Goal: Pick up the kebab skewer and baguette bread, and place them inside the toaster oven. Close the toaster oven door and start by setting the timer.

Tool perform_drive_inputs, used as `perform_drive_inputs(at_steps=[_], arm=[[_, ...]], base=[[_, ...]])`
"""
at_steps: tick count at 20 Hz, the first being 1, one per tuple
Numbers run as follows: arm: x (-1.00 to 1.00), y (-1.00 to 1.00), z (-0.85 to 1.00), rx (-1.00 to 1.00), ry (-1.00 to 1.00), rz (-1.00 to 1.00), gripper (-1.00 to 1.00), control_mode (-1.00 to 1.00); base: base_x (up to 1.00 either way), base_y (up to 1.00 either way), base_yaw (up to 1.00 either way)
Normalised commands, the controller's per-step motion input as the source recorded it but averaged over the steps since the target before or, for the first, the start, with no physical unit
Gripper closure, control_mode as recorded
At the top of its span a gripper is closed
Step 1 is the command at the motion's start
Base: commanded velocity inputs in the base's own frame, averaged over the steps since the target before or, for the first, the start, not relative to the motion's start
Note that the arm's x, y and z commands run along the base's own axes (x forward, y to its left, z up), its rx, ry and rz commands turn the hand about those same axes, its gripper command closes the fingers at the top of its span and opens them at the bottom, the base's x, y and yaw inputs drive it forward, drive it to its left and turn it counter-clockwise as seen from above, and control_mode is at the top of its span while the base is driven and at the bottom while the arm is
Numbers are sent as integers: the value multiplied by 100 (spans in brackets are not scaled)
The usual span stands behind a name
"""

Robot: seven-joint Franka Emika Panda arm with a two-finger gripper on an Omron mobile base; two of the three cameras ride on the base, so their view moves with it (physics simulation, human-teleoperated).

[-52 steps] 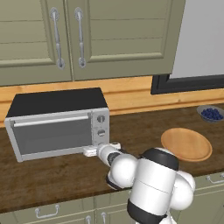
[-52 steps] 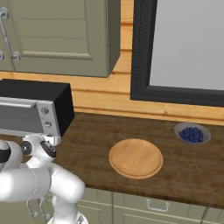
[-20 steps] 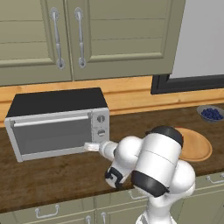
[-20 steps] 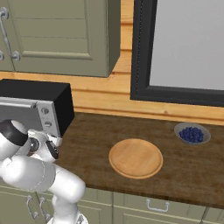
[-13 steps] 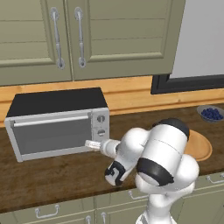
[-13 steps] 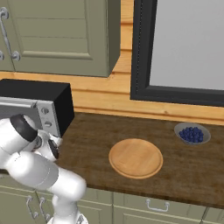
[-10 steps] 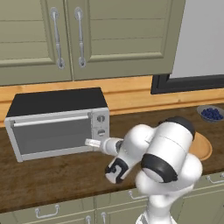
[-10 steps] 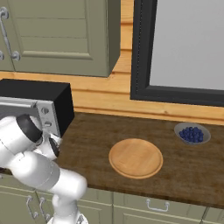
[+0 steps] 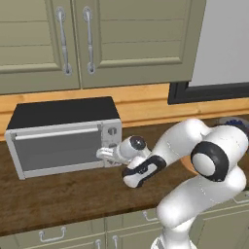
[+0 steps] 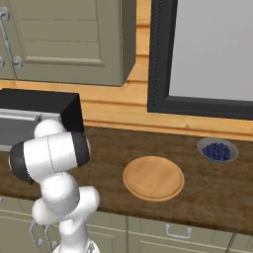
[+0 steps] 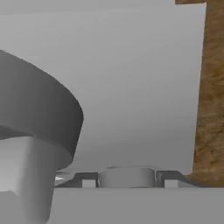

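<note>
Our gripper [image 9: 108, 154] sits pressed up against the lower part of the knob panel on the right end of the toaster oven [image 9: 63, 136]. In the hand view a pale knob [image 11: 127, 176] lies between our two finger tips [image 11: 87, 179], which stand just to either side of it; we read them as pinched on that knob, though the view is too close to show real contact. A second, larger grey knob [image 11: 37, 131] looms at the left of that same view, against the flat silver face of the panel.

From the left base view, our arm rises at the right of the oven, folds at a big white elbow, then runs back toward the oven, low over the wooden counter [image 9: 73, 194]. The wrist is turned so the hand lies roughly level, pointing straight at the oven's front panel. In the right base view our shoulder and upper links bunch up just in front of the oven's right corner.

The toaster oven door [image 9: 58, 146] stands upright and shut, its bar handle along the top edge. We cannot see through the glass whether skewer or bread lie inside.

To the right of the oven, well apart from it, a round wooden board [image 10: 153, 178] lies on the counter, and farther right a small bowl of blueberries [image 10: 217, 150].
</note>
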Motion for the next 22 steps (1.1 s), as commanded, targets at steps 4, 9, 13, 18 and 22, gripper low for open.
perform_drive_inputs(at_steps=[4, 9, 13, 18, 22], arm=[[-39, -100, -8, 53, -18, 25, 100, -100], [-33, -99, -11, 50, -16, 27, 100, -100], [-31, -100, -9, 49, -16, 27, 100, -100], [-23, -85, -7, 44, -17, 22, 100, -100], [-26, -69, -5, 33, -17, 11, 100, -100]], base=[[0, 0, 0], [0, 0, 0], [0, 0, 0], [0, 0, 0], [0, 0, 0]])
